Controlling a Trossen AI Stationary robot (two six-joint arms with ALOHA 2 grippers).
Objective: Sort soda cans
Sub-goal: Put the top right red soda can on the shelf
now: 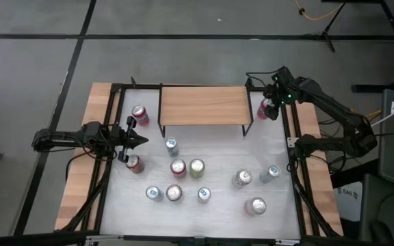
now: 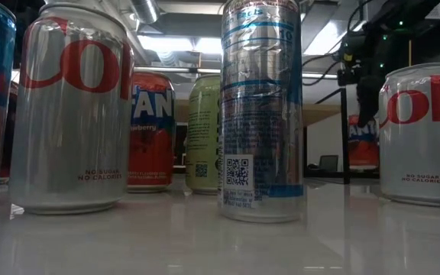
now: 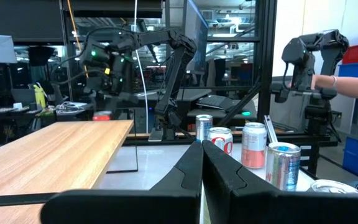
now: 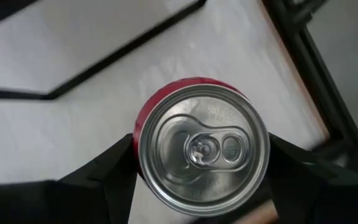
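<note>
Left tool (image 1: 141,141): clenched on nothing, fingers pressed together, level above the counter's (image 1: 217,205) left edge; waiting.
Can nearest left tool: a red can (image 1: 134,163) just beside it, toward the counter's front; a second red can (image 1: 140,114) near it on the far side.
Middle cluster: silver, blue-white, red and pale green cans (image 1: 197,167) standing upright, well apart from both tools; the wooden shelf (image 1: 202,104) sits beyond them.
Right tool (image 1: 271,108): at the far right corner, beside the shelf's right end, pointing down.
Right tool state: jaws closed on a red soda can (image 4: 201,146), one finger (image 4: 114,165) on each side of its body; the pads touch it.
Key relation: the can lies directly below the right tool, centred between the fingers, long axis vertical and in line with the tool's approach.
Nearer arm: right arm by far; left tool is well apart across the counter.
Judgement: the can is held; either a grasp closing or a placement ending, cannot tell which.
</note>
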